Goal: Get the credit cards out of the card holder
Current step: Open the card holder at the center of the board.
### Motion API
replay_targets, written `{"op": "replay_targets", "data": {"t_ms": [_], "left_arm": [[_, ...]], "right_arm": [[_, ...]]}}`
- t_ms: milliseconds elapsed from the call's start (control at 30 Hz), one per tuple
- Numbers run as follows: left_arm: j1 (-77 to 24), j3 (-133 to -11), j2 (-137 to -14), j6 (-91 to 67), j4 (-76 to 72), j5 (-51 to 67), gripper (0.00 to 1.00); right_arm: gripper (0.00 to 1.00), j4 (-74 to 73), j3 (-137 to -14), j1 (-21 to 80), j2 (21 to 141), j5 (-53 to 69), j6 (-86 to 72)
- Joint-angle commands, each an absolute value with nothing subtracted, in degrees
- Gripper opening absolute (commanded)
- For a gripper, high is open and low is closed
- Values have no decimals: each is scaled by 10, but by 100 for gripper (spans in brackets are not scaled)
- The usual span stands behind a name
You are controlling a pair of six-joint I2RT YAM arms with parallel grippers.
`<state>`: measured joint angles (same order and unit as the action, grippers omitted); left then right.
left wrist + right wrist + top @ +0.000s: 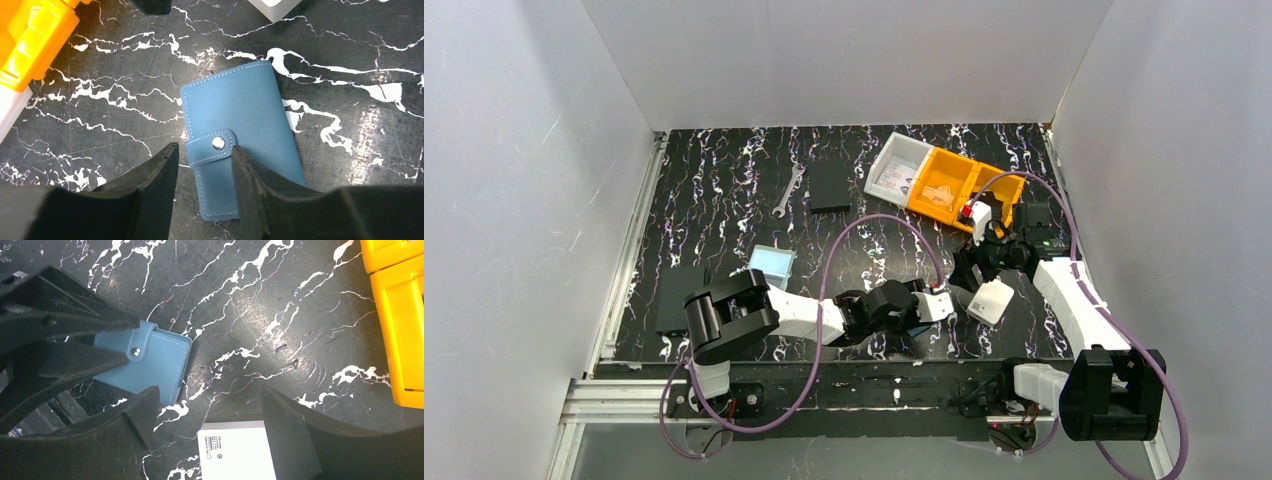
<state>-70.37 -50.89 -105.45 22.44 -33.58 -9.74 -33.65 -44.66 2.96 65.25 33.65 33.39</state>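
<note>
The card holder (240, 115) lies flat on the black marbled table, a blue folding wallet held shut by its snap strap (212, 146). My left gripper (203, 146) sits low over it, jaws partly apart and straddling the strap. The right finger touches the strap's end and the left finger stands clear of the wallet's edge. The right wrist view shows the card holder (150, 365) with the left fingers on it. My right gripper (208, 390) hovers open just to its right, over bare table. The credit cards are hidden.
A white rounded box (235, 450) lies under the right gripper, close to the wallet. Yellow bins (954, 185) and a white bin (899, 165) stand at the back right. A wrench (790, 190), flat black rectangles (831, 185) and a pale blue rectangle (772, 262) lie further left.
</note>
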Motion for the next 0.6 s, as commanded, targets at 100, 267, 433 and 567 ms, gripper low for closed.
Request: {"op": "replay_targets", "data": {"t_ms": [100,267,433,567], "left_arm": [[-708,-519,-1067,209,-322,-107,21],[-708,-508,-1053,158,-319,-107,4],[-708,-495,-1037,72,-320,-119,0],[-708,-483,-1019,7,-322,-149,0]], "right_arm": [[82,-338,-462,26,655,357,343],[82,-342,-463,26,655,362,346],[82,-346,-463,26,654,368,351],[82,-348,-462,26,652,375,356]]}}
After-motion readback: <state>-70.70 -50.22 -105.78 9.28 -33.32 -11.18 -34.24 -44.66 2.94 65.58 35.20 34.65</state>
